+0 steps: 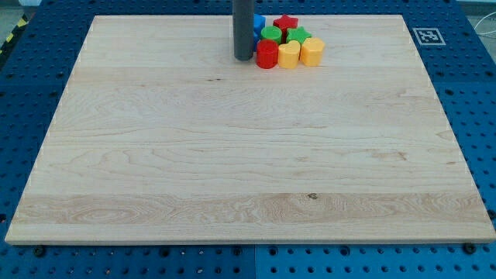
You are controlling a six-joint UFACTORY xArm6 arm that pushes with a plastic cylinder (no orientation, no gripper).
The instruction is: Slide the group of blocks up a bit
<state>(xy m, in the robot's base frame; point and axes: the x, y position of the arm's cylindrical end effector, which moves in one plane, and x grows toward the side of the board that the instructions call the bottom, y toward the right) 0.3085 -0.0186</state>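
Observation:
A tight group of blocks sits near the board's top edge, just right of centre. It holds a red cylinder [266, 55], a yellow heart [288, 54], a yellow block [312, 52], a green round block [271, 34], a green star [297, 36], a red star [287, 22] and a blue block [258, 25], partly hidden behind the rod. My tip [243, 57] rests on the board at the group's left side, right next to the red cylinder and in front of the blue block.
The wooden board [232, 155] lies on a blue perforated table [31, 93]. A black-and-white marker tag [427, 36] sits just off the board's top right corner.

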